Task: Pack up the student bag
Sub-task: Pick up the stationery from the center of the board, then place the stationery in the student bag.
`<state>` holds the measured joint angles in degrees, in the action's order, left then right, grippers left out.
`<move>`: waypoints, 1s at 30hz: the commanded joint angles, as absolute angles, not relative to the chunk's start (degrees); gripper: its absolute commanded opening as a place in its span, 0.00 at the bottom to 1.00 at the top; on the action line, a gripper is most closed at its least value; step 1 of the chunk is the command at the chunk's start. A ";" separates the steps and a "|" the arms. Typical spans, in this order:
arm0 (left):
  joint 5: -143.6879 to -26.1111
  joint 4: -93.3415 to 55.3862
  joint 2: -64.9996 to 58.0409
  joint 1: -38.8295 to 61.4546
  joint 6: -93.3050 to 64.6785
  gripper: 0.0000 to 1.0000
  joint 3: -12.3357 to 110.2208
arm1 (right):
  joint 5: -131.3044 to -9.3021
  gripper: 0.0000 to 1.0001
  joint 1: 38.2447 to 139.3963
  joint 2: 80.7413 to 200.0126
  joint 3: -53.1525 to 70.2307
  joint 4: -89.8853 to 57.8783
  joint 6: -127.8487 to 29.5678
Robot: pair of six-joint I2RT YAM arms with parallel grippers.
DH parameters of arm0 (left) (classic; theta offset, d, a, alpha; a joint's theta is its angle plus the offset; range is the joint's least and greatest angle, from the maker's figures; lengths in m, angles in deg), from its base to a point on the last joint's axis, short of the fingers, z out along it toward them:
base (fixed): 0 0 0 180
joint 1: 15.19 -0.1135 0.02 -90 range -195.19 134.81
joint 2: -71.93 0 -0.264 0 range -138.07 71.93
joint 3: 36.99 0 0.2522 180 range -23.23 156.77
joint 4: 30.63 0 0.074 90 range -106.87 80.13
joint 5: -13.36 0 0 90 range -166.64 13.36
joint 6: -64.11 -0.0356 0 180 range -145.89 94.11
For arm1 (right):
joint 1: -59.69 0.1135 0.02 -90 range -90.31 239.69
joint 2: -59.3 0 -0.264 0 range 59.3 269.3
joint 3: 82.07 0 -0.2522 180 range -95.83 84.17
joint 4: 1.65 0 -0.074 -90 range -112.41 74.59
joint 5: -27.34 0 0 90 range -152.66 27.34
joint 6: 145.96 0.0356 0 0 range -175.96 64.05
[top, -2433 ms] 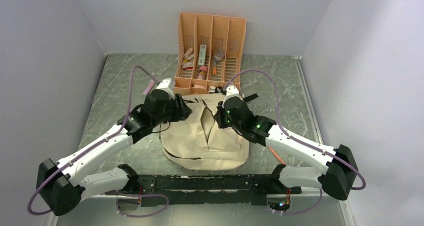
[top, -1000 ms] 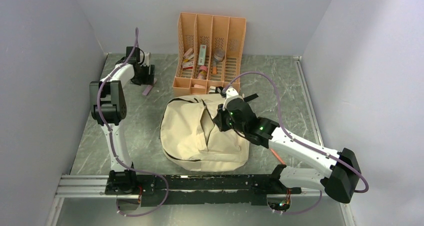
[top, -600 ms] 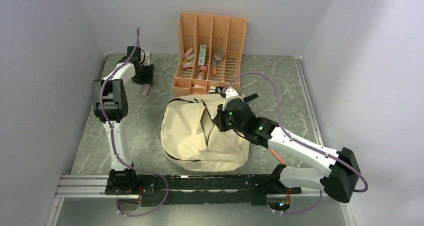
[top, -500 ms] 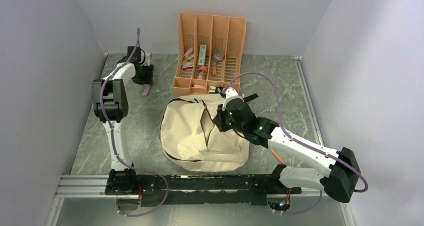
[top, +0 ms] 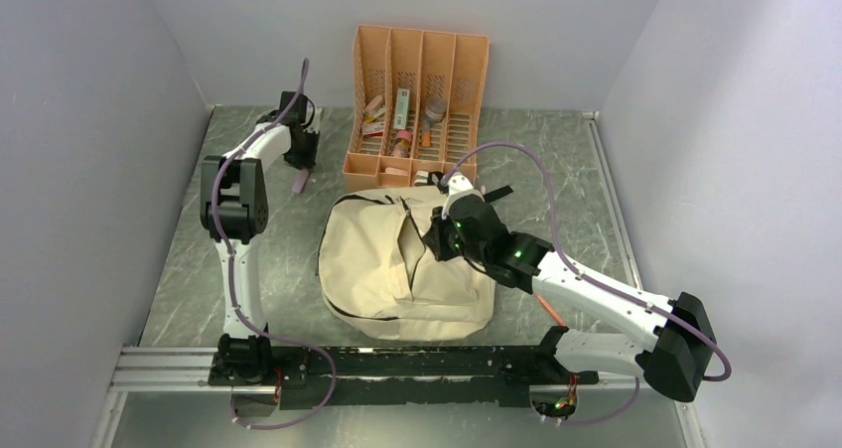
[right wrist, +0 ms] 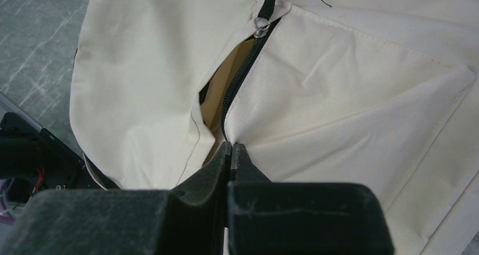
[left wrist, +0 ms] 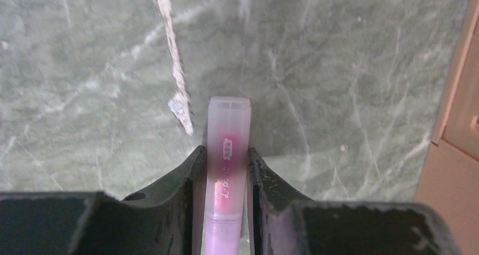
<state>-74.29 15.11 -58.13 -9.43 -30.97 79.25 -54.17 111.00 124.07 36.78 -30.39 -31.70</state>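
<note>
The left jaws press against both sides of a pink pen (left wrist: 227, 170), pinching it just behind its clear cap, which points out over the green desk (left wrist: 350, 68). The right jaws are pressed together on the cloth edge of the student bag (top: 402, 269), at the near end of its black zip; the zip pull (right wrist: 259, 23) hangs at the far end of the narrow opening (right wrist: 223, 94). The bag lies flat in the middle of the desk, in front of the orange organiser (top: 421, 35). The pen is to the left of that organiser, well apart from the bag.

The step in hand looks like carrying the pen to the bag. To do it well, I judge the left arm should grip firmly enough that the smooth barrel does not slide, line the barrel up with the zip, and lower it into the gap before letting go. The right arm should lift its pinch of cloth up and away so the gap widens; with a slack edge the pen could land on top of the cloth.

Counted: two arms, one bag, one pink pen, one organiser with four slots holding small things too small to count, and one thin orange stick (top: 549, 309) on the desk by the right arm
</note>
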 commanded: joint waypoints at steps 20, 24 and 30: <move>-97.37 8.29 1.77 3.11 -4.45 0.05 38.30 | -48.53 0.00 110.59 122.78 35.20 -27.16 -31.00; -98.34 6.26 8.79 8.61 3.75 0.05 30.44 | -47.23 0.00 110.57 122.59 34.53 -28.89 -31.61; -98.60 6.22 10.05 14.51 6.75 0.05 26.46 | -46.95 0.00 110.57 122.11 35.74 -28.89 -30.23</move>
<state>-96.67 9.43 9.36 11.71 2.34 27.19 -49.67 111.02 124.03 36.56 -30.06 -30.81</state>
